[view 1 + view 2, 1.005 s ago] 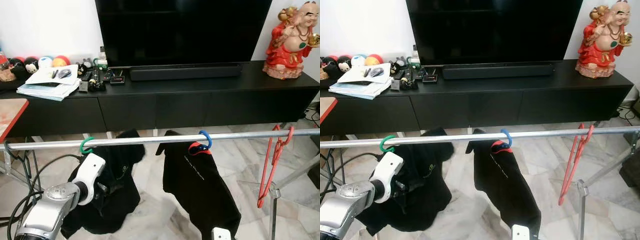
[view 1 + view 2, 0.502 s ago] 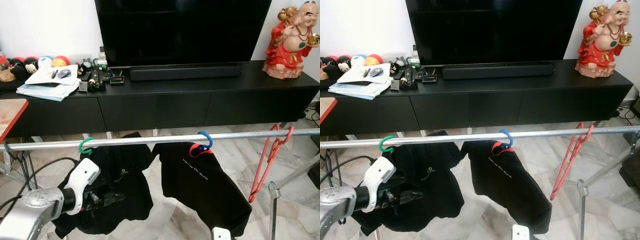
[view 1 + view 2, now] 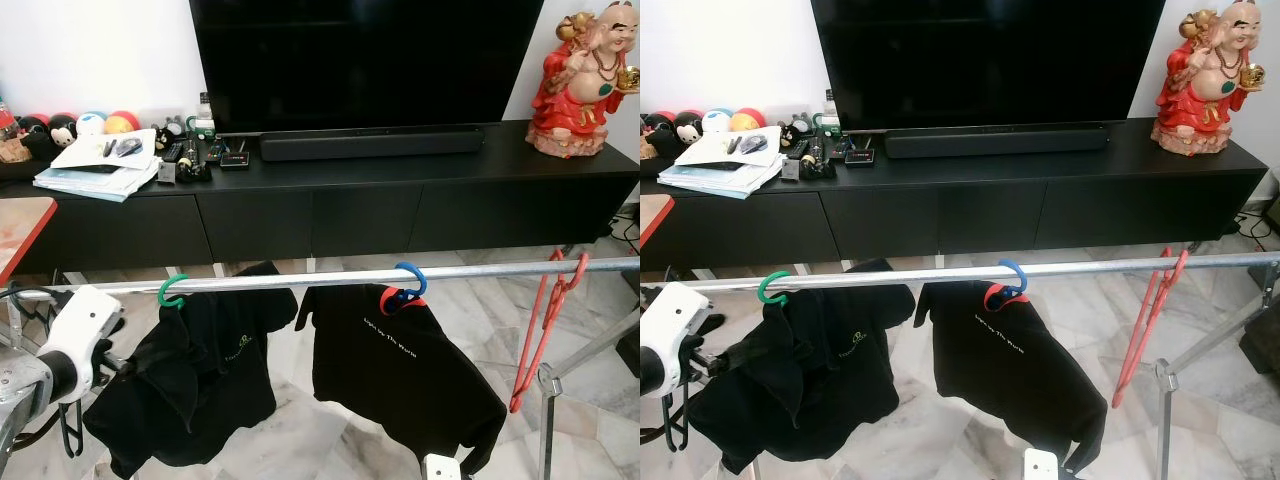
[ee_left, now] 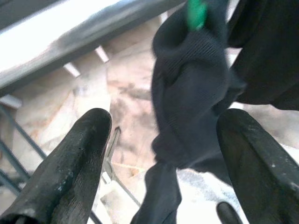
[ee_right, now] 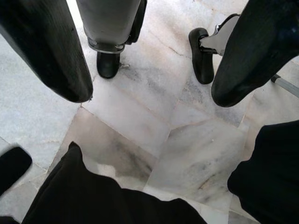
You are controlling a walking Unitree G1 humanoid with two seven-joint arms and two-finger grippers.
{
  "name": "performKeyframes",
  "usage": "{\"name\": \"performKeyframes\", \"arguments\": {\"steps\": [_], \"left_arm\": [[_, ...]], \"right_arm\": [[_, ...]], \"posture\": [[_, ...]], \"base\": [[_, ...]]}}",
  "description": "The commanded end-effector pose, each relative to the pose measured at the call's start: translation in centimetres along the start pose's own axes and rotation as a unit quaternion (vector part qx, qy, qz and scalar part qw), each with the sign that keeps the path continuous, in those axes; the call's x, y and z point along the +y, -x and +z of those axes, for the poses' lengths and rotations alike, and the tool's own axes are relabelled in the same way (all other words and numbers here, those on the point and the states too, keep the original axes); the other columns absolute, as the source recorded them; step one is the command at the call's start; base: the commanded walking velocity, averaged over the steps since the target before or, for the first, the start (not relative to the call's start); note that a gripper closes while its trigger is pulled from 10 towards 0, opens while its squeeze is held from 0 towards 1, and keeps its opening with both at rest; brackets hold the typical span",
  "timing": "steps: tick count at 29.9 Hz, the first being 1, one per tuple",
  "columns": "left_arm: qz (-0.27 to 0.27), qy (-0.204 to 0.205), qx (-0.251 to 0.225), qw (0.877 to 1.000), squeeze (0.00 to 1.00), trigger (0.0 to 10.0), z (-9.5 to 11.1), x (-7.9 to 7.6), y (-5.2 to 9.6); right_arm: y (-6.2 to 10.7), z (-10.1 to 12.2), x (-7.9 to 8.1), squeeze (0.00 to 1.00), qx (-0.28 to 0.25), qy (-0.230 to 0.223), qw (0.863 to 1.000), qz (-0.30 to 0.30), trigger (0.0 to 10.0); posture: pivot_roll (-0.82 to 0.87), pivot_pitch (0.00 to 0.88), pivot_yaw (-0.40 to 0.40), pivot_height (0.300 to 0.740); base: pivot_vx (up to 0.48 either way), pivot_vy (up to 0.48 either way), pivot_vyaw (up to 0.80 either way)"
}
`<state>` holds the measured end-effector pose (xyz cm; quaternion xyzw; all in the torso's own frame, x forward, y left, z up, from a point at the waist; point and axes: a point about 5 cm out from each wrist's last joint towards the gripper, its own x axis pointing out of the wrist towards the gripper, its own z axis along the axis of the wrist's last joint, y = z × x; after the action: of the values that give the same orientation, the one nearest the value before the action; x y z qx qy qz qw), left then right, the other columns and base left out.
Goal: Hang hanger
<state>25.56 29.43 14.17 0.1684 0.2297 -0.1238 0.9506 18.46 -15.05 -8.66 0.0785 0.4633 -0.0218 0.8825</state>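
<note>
The green hanger (image 3: 172, 292) with its black shirt (image 3: 195, 370) is hooked on the rail (image 3: 330, 277), lower left of the frame. The left gripper (image 4: 163, 154) is spread open, empty, close beside the cloth; a finger could snag it and the hanger be pulled off. The right gripper (image 5: 149, 51) hangs open, idle.

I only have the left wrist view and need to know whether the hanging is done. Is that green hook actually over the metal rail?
Observer: Yes. From the head views, the green plastic hook is looped over the silver metal rail. Its black shirt hangs free, with the open left gripper to its left, below the rail.
Operator: What else is on the rail?
Observer: A second black shirt hangs on a blue hook near the middle. A bare red hanger hangs toward the right end.
Operator: Where is the right gripper?
Observer: The right gripper hangs low over the marble floor, fingers open and holding nothing.
</note>
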Motion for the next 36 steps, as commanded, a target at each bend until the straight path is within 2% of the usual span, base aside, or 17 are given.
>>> {"name": "performKeyframes", "arguments": {"steps": [1, 3, 5, 8, 14, 17, 19, 20, 21, 23, 25, 27, 28, 30, 33, 34, 36], "left_arm": [[0.001, -0.011, 0.007, 1.000, 0.00, 10.0, -0.3, -0.2, -0.5], [-0.008, -0.016, 0.018, 1.000, 0.00, 10.0, -1.1, -0.9, -1.0], [0.014, -0.016, 0.016, 1.000, 0.00, 10.0, -1.4, -1.0, -1.7], [0.028, -0.017, 0.017, 0.999, 0.00, 10.0, -1.5, -1.0, -2.0], [0.043, -0.029, 0.064, 0.997, 0.00, 10.0, -3.8, -1.9, -3.0], [0.002, 0.005, 0.076, 0.997, 0.00, 10.0, -4.7, -3.5, -3.3], [-0.009, 0.014, 0.077, 0.997, 0.00, 10.0, -4.8, -3.8, -3.3], [-0.077, 0.025, 0.073, 0.994, 0.00, 10.0, -4.8, -5.2, -2.9], [-0.111, 0.030, 0.067, 0.991, 0.00, 10.0, -4.7, -5.8, -2.6], [-0.148, 0.031, 0.055, 0.987, 0.00, 10.0, -4.4, -6.3, -2.0], [-0.166, 0.029, 0.050, 0.984, 0.00, 10.0, -4.1, -6.2, -1.4], [-0.156, 0.018, 0.048, 0.986, 0.00, 10.0, -4.0, -5.7, -1.2], [-0.121, 0.019, 0.041, 0.992, 0.00, 10.0, -3.7, -4.7, -1.3], [-0.103, 0.027, 0.037, 0.994, 0.00, 10.0, -3.5, -4.3, -1.3], [-0.030, 0.005, 0.045, 0.999, 0.00, 10.0, -3.0, -3.0, -1.5], [-0.002, 0.002, 0.055, 0.998, 0.00, 10.0, -3.0, -2.8, -1.8], [0.004, 0.006, 0.057, 0.998, 0.00, 10.0, -2.8, -3.2, -2.2]], "right_arm": [[0.0, -0.1, 0.3, 0.00, 0.006, 0.001, 1.000, 0.001, 10.0], [0.0, -0.1, 0.3, 0.00, 0.006, 0.001, 1.000, 0.001, 10.0], [0.0, -0.2, 0.2, 0.00, 0.006, 0.000, 1.000, -0.001, 10.0], [0.0, -0.2, 0.1, 0.00, 0.006, 0.001, 1.000, -0.003, 10.0], [0.0, -0.2, -0.3, 0.00, 0.006, 0.009, 1.000, -0.008, 10.0], [0.0, -0.2, -0.3, 0.00, 0.006, 0.010, 1.000, -0.008, 10.0], [0.0, -0.2, -0.3, 0.00, 0.007, 0.010, 1.000, -0.008, 10.0], [0.0, -0.2, -0.4, 0.00, 0.007, 0.010, 1.000, -0.008, 10.0], [0.0, -0.2, -0.4, 0.00, 0.007, 0.010, 1.000, -0.008, 10.0], [0.0, -0.2, -0.4, 0.00, 0.007, 0.010, 1.000, -0.009, 10.0], [0.0, -0.2, -0.4, 0.00, 0.008, 0.011, 1.000, -0.008, 10.0], [0.0, -0.2, -0.4, 0.00, 0.008, 0.012, 1.000, -0.008, 10.0], [0.0, -0.2, -0.4, 0.00, 0.008, 0.012, 1.000, -0.007, 10.0], [0.1, -0.2, -0.4, 0.00, 0.008, 0.012, 1.000, -0.007, 10.0], [0.1, -0.3, -0.4, 0.00, 0.010, 0.013, 1.000, -0.007, 10.0], [0.1, -0.3, -0.4, 0.00, 0.010, 0.014, 1.000, -0.007, 10.0], [0.1, -0.4, -0.4, 0.00, 0.011, 0.015, 1.000, -0.006, 10.0]], "posture": [[0.20, 0.053, 0.025, 0.740], [0.19, 0.053, 0.024, 0.740], [0.19, 0.054, 0.025, 0.740], [0.19, 0.052, 0.022, 0.740], [0.19, 0.060, 0.013, 0.740], [0.19, 0.062, 0.009, 0.740], [0.19, 0.062, 0.009, 0.740], [0.19, 0.061, 0.009, 0.740], [0.19, 0.061, 0.009, 0.740], [0.19, 0.060, 0.008, 0.740], [0.19, 0.060, 0.007, 0.740], [0.19, 0.061, 0.006, 0.740], [0.19, 0.063, 0.006, 0.740], [0.19, 0.063, 0.006, 0.740], [0.20, 0.066, 0.003, 0.740], [0.20, 0.066, 0.003, 0.740], [0.20, 0.067, 0.004, 0.740]], "base": [[0.000, 0.000, 0.00], [0.000, 0.000, 0.00], [0.000, 0.000, 0.00], [0.000, 0.000, 0.00], [0.000, 0.000, 0.00], [0.000, 0.000, 0.00], [0.000, 0.000, 0.00], [0.000, 0.000, 0.00], [0.000, 0.000, 0.00], [0.000, 0.000, 0.00], [0.000, 0.000, 0.00], [0.000, 0.000, 0.00], [0.000, 0.000, 0.00], [0.000, 0.000, 0.00], [0.000, 0.000, 0.00], [0.000, 0.000, 0.00], [0.000, 0.000, 0.00]]}}
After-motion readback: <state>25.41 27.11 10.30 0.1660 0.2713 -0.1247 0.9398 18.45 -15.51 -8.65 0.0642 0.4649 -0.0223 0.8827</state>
